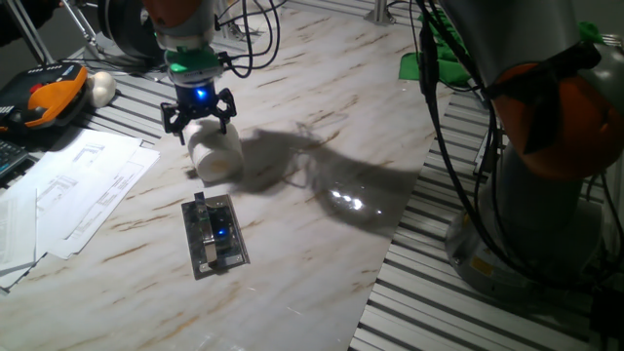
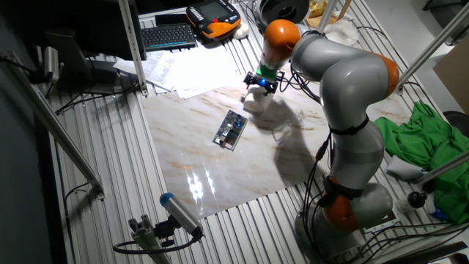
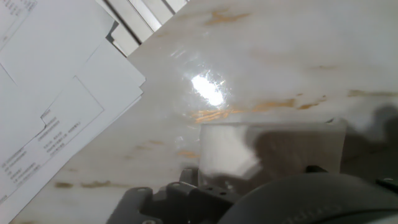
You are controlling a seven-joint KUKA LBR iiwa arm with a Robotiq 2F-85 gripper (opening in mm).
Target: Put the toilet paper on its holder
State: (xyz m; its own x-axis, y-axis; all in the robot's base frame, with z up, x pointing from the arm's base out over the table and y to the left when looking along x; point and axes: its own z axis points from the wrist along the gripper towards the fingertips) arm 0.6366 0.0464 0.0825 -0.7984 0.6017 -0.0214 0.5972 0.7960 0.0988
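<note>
Paper sheets (image 1: 73,190) beside roll (image 1: 216,151) — holder (image 1: 215,235) nr.

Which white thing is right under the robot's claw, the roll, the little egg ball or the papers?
The toilet paper roll, directly beneath the gripper. The egg-shaped ball sits off beside the orange pendant, and the paper sheets lie flat further left.

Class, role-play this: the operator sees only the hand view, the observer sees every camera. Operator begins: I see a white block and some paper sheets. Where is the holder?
Observer: The holder lies flat on the marble, nearer the camera than the toilet paper in one fixed view.
Operator: Is the gripper on the roll?
Observer: The gripper is at the roll's top, its fingers on either side.
Operator: Anything else nearby?
Observer: A small white ball sits beyond the paper sheets.
</note>
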